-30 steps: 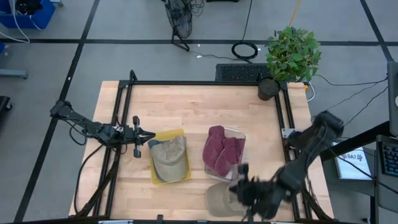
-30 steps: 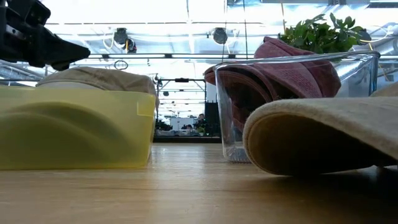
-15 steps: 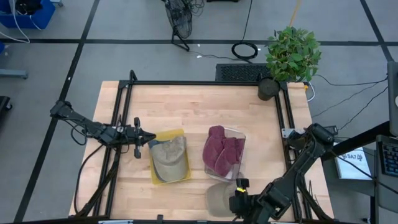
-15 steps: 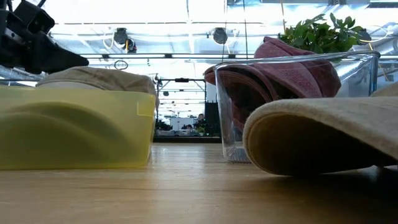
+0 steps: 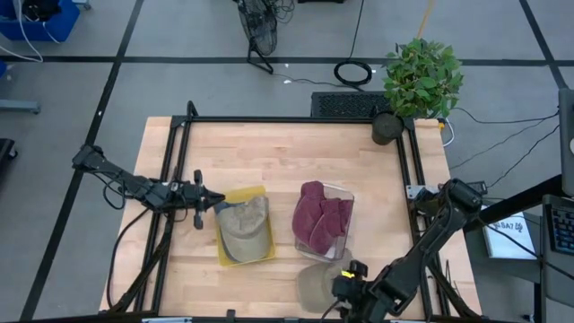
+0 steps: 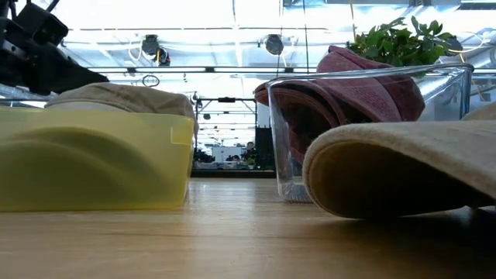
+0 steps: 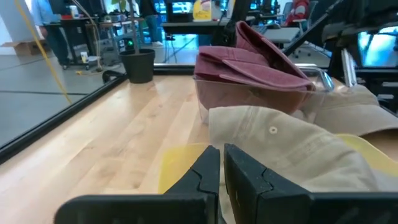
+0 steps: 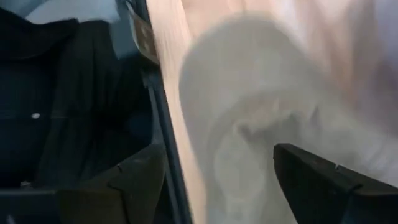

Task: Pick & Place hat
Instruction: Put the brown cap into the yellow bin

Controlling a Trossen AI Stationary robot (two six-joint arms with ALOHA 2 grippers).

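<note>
From above we see a tan hat (image 5: 316, 285) lying on the table (image 5: 278, 157) at its near edge, just below a clear bin (image 5: 339, 199) of maroon hats (image 5: 318, 218). The right gripper (image 5: 345, 289) sits at that hat's edge, fingers spread apart over it. A second tan hat (image 5: 244, 226) rests in the yellow bin (image 5: 259, 194); the left gripper (image 5: 213, 199), fingers closed together, points at its back.
</note>
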